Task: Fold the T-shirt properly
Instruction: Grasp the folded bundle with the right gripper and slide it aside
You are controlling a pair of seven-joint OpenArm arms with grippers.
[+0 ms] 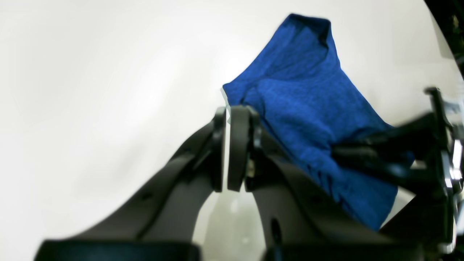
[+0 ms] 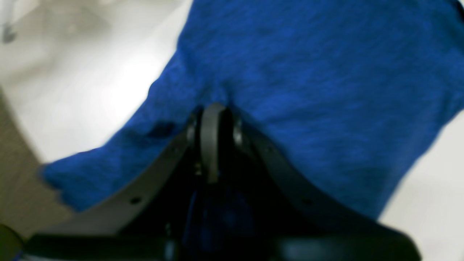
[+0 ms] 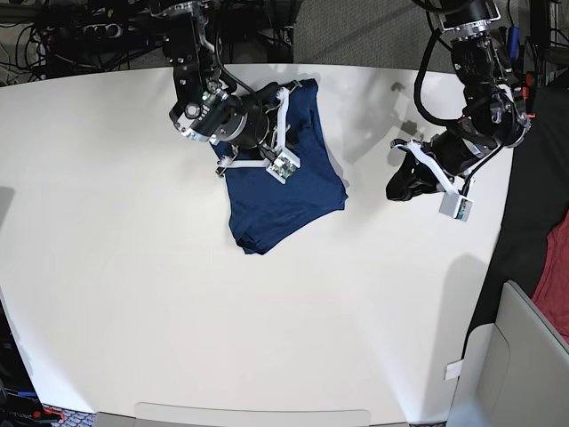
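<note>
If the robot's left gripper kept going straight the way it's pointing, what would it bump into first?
Probably the T-shirt. The left gripper, jaws nearly together, aims across bare white table toward the shirt's near edge. How high it hangs is unclear, so it might touch the table first.

We see two black arms with jointed, rounded housings and black cables looping along them. Each ends in a white bracket carrying a small white camera box. The left gripper (image 1: 227,152) and right gripper (image 2: 212,145) have curved matte-black fingers with small screw holes.
</note>
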